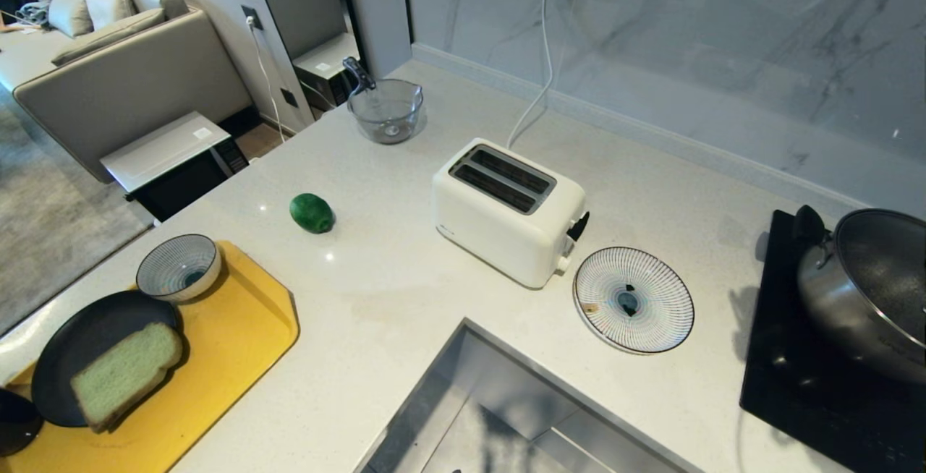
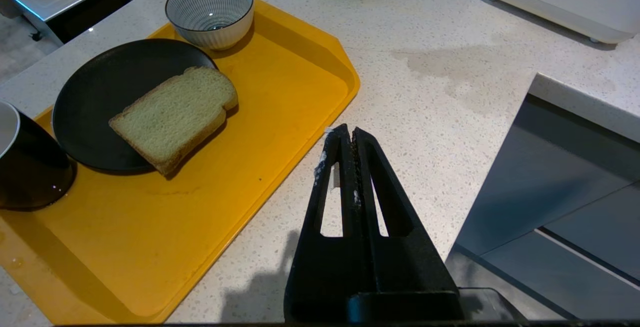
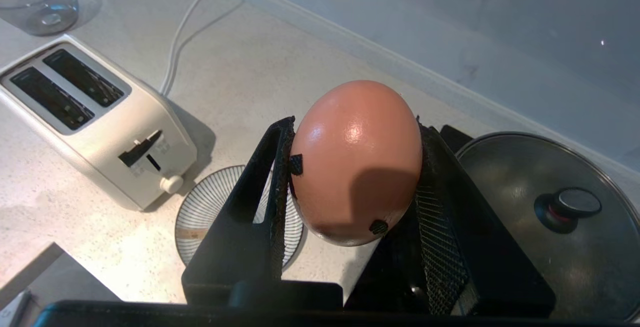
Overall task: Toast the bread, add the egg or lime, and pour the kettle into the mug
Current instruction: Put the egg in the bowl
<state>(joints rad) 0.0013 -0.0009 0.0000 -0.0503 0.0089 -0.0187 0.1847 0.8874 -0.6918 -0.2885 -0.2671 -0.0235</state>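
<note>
Squarely between its two black fingers, the right gripper [image 3: 352,177] pinched the egg [image 3: 356,162], a pinkish-brown shell with a couple of dark spots, its long axis running out along the fingers with the narrower end pointing away from the wrist. Below and just toward the toaster [image 3: 95,117] from the claw lay the striped plate [image 3: 200,217], with the lidded pan [image 3: 545,222] on the opposite side. By my reading, the coming move turned on that plate lying below and to the toaster side of the held egg, so a shift that way before lowering would likely serve.

Farther out, the left gripper [image 2: 345,139] hovered pressed together and empty over the counter, just beside the yellow tray [image 2: 300,77]. On that tray the bread [image 2: 175,114] lay untoasted on a black plate [image 2: 100,92], nearer the left arm, with the mug [image 2: 25,167] at the tray's edge. The lime [image 1: 312,212] sat on the counter between tray and toaster.
</note>
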